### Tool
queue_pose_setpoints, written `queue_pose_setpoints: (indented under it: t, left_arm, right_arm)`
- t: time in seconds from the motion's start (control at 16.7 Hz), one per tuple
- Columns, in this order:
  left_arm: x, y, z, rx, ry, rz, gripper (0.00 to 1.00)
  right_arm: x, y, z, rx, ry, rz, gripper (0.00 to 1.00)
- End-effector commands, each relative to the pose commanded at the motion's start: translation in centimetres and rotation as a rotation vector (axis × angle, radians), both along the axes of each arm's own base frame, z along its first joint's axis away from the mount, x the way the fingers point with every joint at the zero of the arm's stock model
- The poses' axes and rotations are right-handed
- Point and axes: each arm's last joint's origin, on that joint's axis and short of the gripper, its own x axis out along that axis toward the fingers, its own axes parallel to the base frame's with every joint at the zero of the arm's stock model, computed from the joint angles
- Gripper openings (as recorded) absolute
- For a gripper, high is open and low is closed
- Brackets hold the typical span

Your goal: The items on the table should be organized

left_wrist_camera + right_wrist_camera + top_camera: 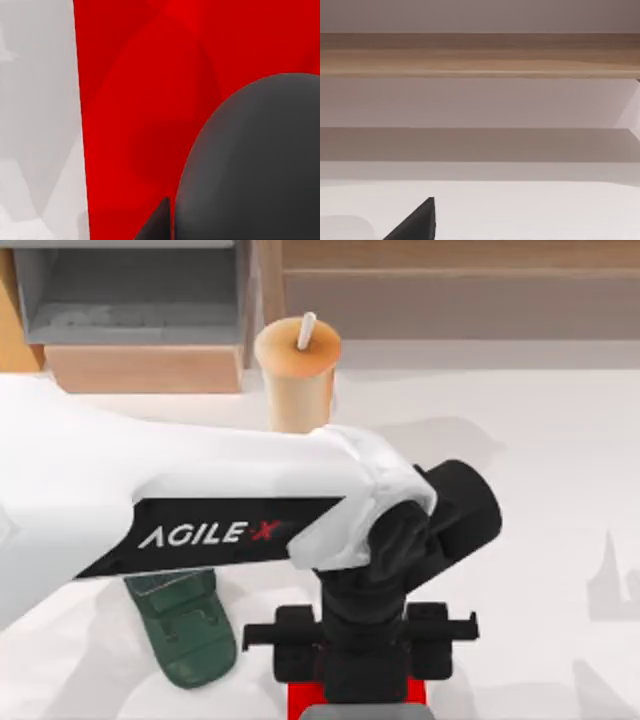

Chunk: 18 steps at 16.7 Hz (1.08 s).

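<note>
Your left end effector [360, 695] hung right over the mouse [255, 165] on the red mat [145, 75]; I couldn't tell its finger state.

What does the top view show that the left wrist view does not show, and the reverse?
Top view: the bubble-tea cup with its straw, the dark green phone stand, the shelf unit and the left arm reaching over the table.

Left wrist view: the dark grey mouse lying on the mat, close under the left gripper.

Both: the red mat and the white tabletop.
</note>
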Motion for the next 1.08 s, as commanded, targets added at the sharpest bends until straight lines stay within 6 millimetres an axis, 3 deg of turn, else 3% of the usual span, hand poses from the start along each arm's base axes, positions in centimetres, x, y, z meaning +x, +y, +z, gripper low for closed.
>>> queue_pose_setpoints:
  t: [0.9, 1.08]
  left_arm:
    - [-0.1, 0.0, -1.1, 0.003, 0.002, -0.007, 0.0]
    - [-0.1, 0.0, -1.1, 0.003, 0.002, -0.007, 0.23]
  right_arm:
    - [0.0, 0.0, 0.0, 0.0, 0.0, 0.0, 1.0]
    - [0.0, 0.0, 0.0, 0.0, 0.0, 0.0, 1.0]
